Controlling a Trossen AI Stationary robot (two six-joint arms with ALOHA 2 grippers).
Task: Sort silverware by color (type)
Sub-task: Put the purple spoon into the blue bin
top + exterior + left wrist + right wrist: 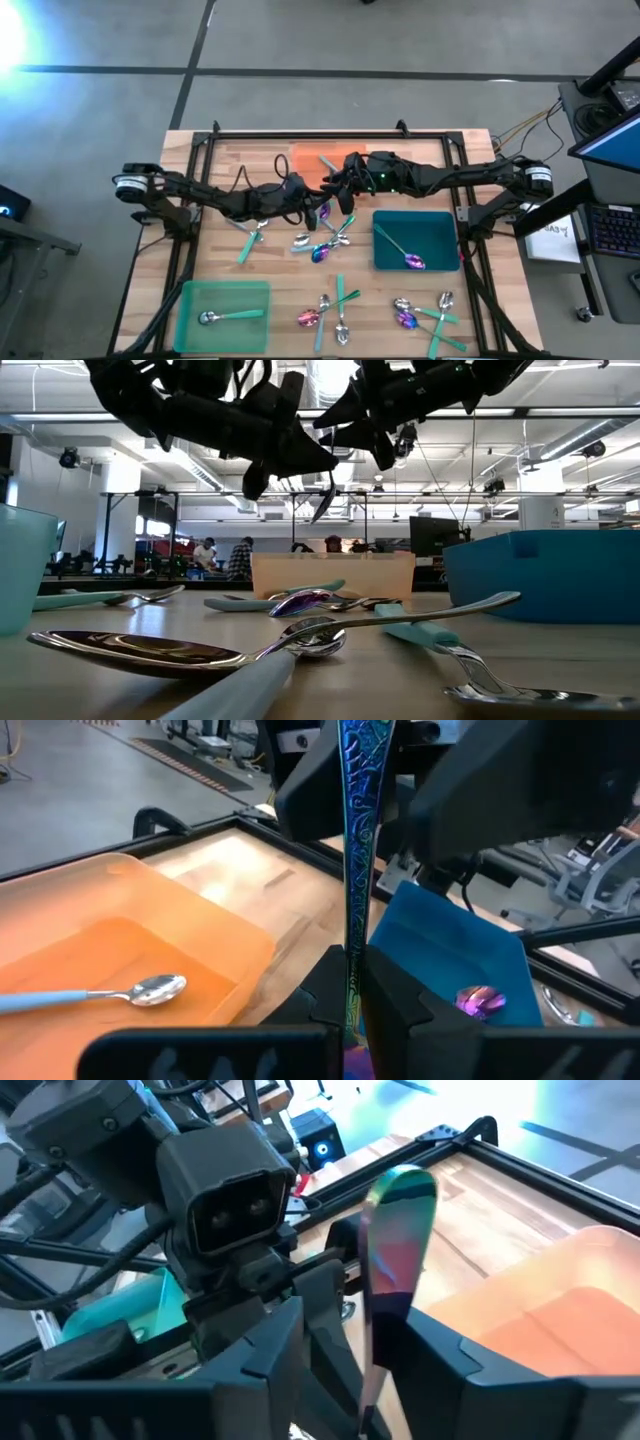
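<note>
Well off to the left of the flat orange plastic tray [305,158], toward the table's near corner, lies a pale green rectangular tray [190,300] with one teal-handled silver spoon [225,317] in it. Nearer the orange tray, still to its left and a little forward, another teal-handled spoon [249,241] rests on the bare wooden table [290,280].

Just in front of the orange tray's middle, the left gripper [352,970] hangs above the table, clenched on the handle of an iridescent purple-blue spoon [357,840]. The spoon stands upright in the air, and its handle's end reaches the right gripper [370,1330], which faces the left one right over the tray's front edge. That one has not yet taken hold.

Inside the orange tray lies one spoon with a light teal handle [100,992]. Below the grippers a small heap of mixed spoons [325,244] lies on the wood.

To the right and forward of the orange tray sits a deep teal-blue tray [440,225] holding a purple spoon [405,255]. Farthest from the orange tray, along the front edge, lie two more scattered groups of spoons [330,315] [425,315].
</note>
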